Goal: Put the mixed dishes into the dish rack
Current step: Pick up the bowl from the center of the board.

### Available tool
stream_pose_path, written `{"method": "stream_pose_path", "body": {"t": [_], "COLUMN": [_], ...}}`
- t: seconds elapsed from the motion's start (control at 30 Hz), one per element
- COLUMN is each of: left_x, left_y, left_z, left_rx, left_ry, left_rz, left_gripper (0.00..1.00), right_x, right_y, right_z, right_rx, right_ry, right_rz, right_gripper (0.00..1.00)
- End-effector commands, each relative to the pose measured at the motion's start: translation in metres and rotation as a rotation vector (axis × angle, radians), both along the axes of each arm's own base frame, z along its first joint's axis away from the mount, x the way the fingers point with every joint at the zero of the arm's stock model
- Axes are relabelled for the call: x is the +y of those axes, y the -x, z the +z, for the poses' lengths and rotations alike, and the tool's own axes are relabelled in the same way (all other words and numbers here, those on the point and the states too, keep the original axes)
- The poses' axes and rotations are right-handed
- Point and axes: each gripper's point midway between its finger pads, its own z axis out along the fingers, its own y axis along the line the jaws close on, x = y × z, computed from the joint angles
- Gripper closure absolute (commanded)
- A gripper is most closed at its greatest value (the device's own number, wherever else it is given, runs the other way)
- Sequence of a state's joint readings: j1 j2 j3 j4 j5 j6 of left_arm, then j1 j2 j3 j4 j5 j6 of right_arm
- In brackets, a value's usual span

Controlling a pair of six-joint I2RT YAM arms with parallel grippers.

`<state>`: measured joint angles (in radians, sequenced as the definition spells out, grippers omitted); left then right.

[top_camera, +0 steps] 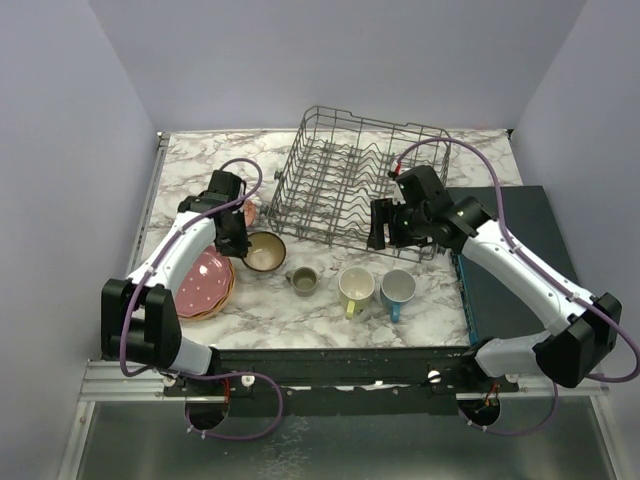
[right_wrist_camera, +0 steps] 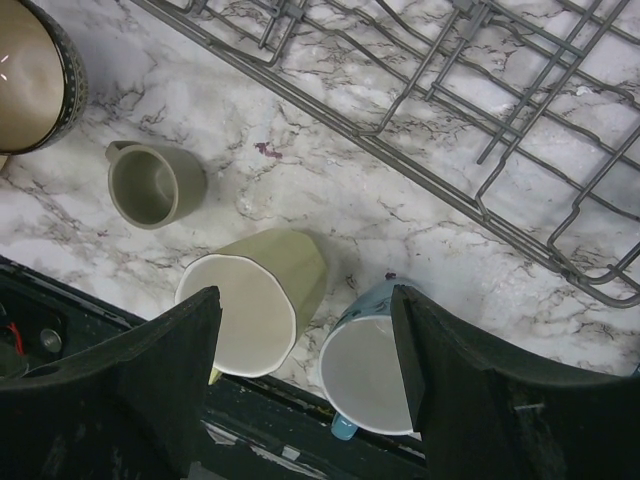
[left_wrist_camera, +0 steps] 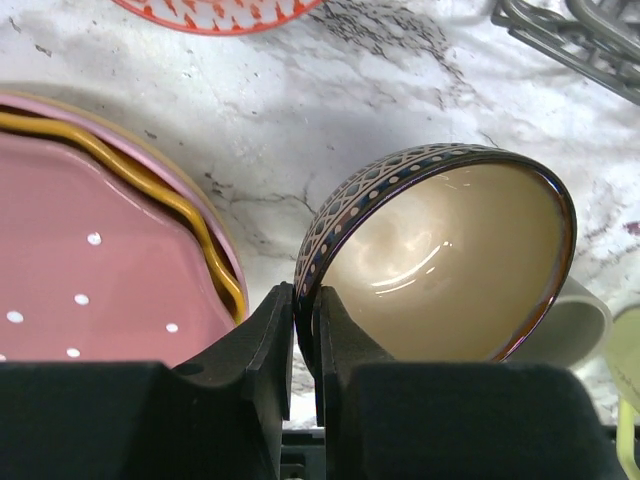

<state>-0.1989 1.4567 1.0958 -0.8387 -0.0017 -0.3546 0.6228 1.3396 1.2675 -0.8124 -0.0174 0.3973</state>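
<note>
Grey-veined white marble covers the tabletop [top_camera: 440,300], and the dish rack [top_camera: 360,190] sits toward its far side, a big grey wire basket turned at a slight angle with no dishes in it that I can see. The left end effector [top_camera: 236,236] is down at the dark brown bowl [top_camera: 265,252], just in front of the rack's near left corner. From the left wrist, the left end effector [left_wrist_camera: 305,305] is nearly closed and pinches the bowl's [left_wrist_camera: 440,260] rim, one finger [left_wrist_camera: 272,335] outside the patterned wall and the other [left_wrist_camera: 340,345] against the glossy cream inside. The bowl is tipped so its mouth faces that camera; I cannot tell whether its base is clear of the marble.

To the bowl's left lies the pink plate [top_camera: 203,280] with white dots, stacked on the scalloped orange-yellow plate [left_wrist_camera: 150,185], whose wavy edge peeks out beneath it. A red-patterned dish [left_wrist_camera: 210,12] lies just beyond them.

The right end effector [top_camera: 380,225] hangs by the rack's front edge with its fingers spread wide and nothing between them. Its wrist view looks down past both fingers [right_wrist_camera: 170,390] at three mugs in a row on the marble: the grey-beige mug [right_wrist_camera: 155,185], the pale yellow mug [right_wrist_camera: 260,305] and the blue mug [right_wrist_camera: 365,365], all near the tabletop's front edge. A dark flat box [top_camera: 520,260] lies along the right side.
</note>
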Motion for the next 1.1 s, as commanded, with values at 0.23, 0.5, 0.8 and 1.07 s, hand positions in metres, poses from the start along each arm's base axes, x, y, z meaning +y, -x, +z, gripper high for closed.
{"method": "stream_pose_path", "body": {"t": [0.23,0.5,0.8,1.07], "left_x": [-0.032,-0.062,-0.089,-0.107], "left_y": [0.017,0.019,0.017,0.016], "left_z": [0.062,0.101,0.142,0.175], "left_rx": [-0.099,-0.159,-0.241,-0.314], "left_ry": [0.214,0.395,0.574,0.713], "left_rz": [-0.053,-0.109,-0.176,-0.216], "left_gripper": [1.00,1.00,1.00,1.00], "right_x": [0.008,0.028,0.061,0.083], "right_y": [0.014,0.022,0.033,0.034], "right_z": [0.022,0.050,0.092,0.119], "right_rx": [-0.014,-0.028,-0.031,-0.006], "right_ry": [-0.093,-0.238,-0.482,-0.646], "right_rz": [0.026,0.077,0.159,0.179], "right_gripper": [0.25,0.16,0.03,0.00]}}
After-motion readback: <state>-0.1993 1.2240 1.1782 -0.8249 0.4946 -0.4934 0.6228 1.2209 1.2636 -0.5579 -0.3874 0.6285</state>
